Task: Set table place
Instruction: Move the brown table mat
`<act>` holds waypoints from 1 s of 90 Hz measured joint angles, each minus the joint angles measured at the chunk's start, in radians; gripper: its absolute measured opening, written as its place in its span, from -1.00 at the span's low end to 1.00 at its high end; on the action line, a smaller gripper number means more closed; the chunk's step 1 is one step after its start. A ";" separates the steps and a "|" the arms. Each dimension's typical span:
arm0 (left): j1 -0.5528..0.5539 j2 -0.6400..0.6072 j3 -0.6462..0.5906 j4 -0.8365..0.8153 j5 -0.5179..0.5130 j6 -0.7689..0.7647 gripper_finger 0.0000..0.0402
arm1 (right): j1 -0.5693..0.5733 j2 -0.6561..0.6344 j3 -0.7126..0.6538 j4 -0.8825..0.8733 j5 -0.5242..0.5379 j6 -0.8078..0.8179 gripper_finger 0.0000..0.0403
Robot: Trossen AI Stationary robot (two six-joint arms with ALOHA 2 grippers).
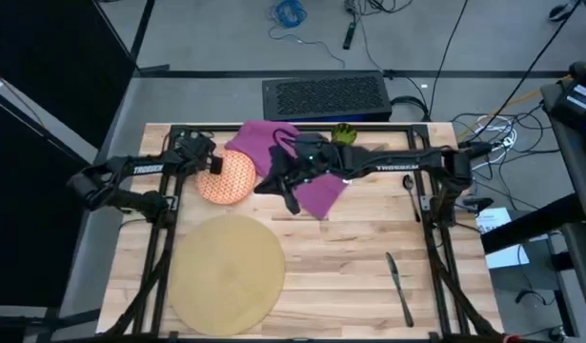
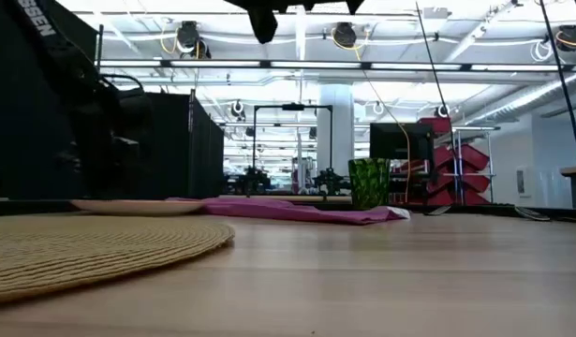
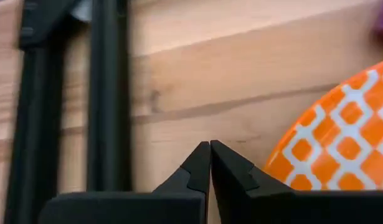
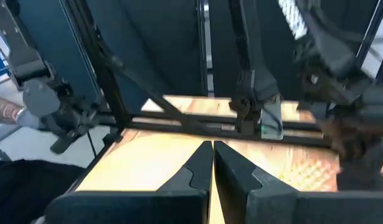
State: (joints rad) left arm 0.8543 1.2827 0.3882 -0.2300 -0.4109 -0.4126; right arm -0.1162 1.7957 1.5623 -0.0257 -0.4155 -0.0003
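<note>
Although the place setting is spread over the table [image 1: 350, 257], only part of it shows cleanly. A round tan mat [image 1: 226, 273] lies at the near left corner, its near rim just short of the picture's edge. Beyond it, toward the far edge, sits the orange-and-white plate [image 1: 226, 178], partly covered by the left arm. The purple napkin [image 1: 323, 195] lies rumpled just beside the plate along the far edge, its middle hidden under the right arm. A green cup [image 2: 369, 183] stands upright at the far edge behind the napkin; from above it is mostly masked. A knife [image 1: 398, 288] lies toward the near right corner, well apart from the rest. A slim metal utensil [image 1: 409, 186] by the right edge is too small to identify.

The left gripper [image 3: 210, 152] hangs just beside the plate's rim, fingertips pressed together on nothing. The right gripper [image 4: 212, 152] is raised above the napkin, its tips likewise closed and empty.
</note>
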 joint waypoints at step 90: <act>-0.540 -0.836 0.060 -0.276 -0.139 -0.067 -1.00 | 0.097 0.305 -0.071 -0.089 -0.124 0.287 -1.00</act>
State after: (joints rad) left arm 0.3143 0.4467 0.4480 -0.5058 -0.5501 -0.4796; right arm -0.0196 2.1006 1.4913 -0.1143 -0.5397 0.2865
